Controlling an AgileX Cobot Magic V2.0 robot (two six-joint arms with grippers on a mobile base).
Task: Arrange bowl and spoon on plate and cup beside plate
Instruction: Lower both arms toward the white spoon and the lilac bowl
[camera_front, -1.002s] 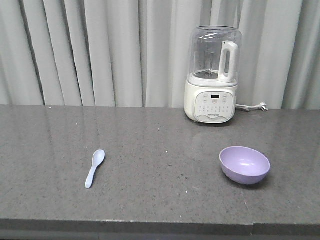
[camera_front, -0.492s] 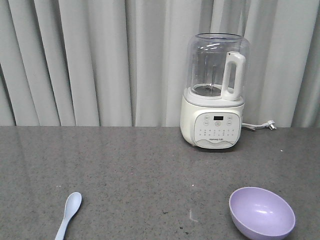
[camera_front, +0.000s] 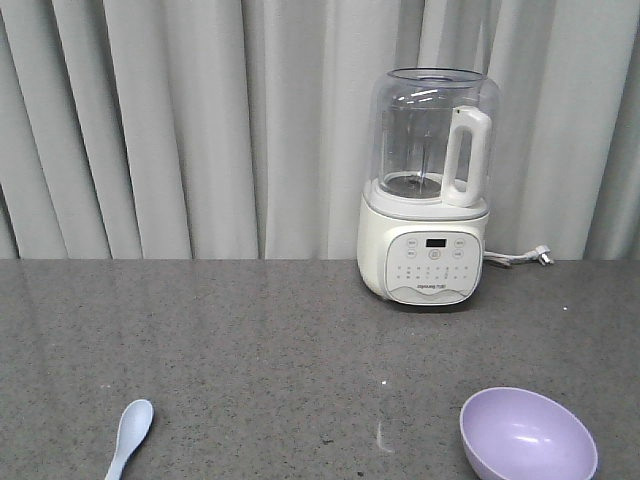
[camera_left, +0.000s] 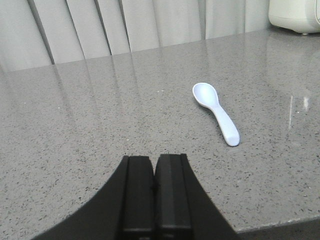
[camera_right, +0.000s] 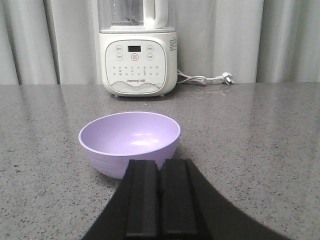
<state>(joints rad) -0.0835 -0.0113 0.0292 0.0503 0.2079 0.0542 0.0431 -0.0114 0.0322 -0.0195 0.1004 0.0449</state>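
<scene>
"Joyoung" brand on the white blender base (camera_right: 137, 62), below its buttons; button labels illegible

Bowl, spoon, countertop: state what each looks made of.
Bowl: probably plastic, glossy lavender, with a soft highlight inside. Spoon: likely plastic too, pale, smooth, uniformly coloured. Countertop: speckled grey stone or a stone-look composite, polished enough to mirror the curtains.

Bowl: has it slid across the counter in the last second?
No. The bowl stays front-right of the blender; both sit lower in the picture, so only the view shifted.
</scene>
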